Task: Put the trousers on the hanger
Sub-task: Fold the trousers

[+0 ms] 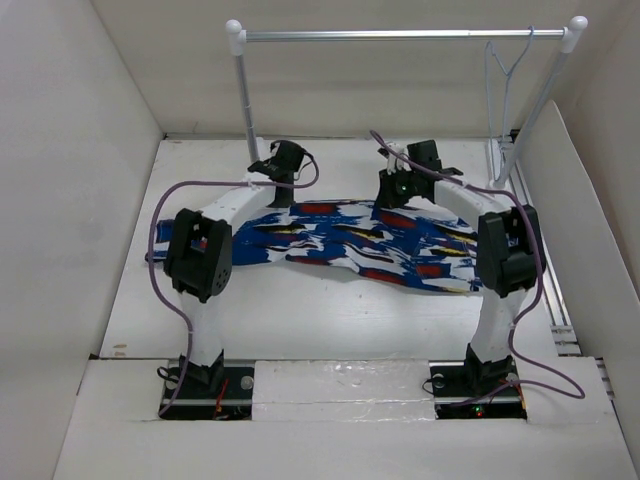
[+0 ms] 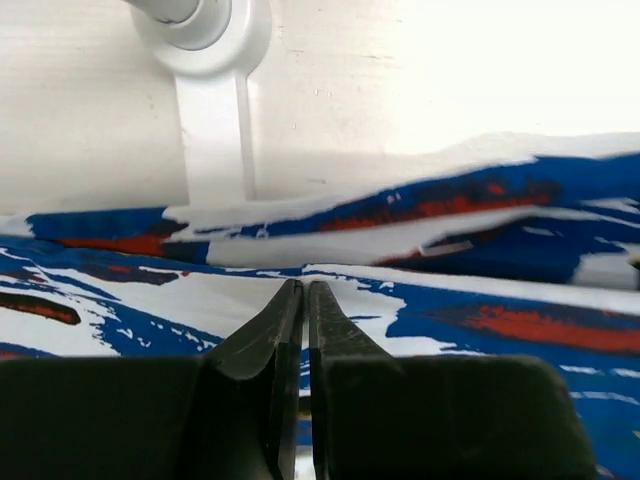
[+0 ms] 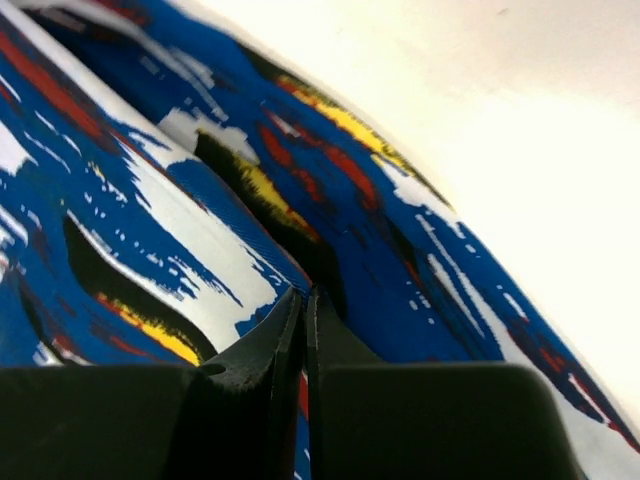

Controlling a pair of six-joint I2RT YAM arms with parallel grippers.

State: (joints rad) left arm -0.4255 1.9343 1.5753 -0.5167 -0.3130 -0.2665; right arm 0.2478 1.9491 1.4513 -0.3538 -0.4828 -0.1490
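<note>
The white table is carrying everything here. The trousers are lifted along their back edge and draped across its middle, running from left to right between the two arms. Behind them the silver rail is standing on its white posts. The hanger is hanging from the rail near the right end, well apart from the cloth. The left gripper is starting to open its fingers, tips down at the print. The right gripper is keeping its fingers pressed together at a fold. The right one is pinching cloth.
</note>
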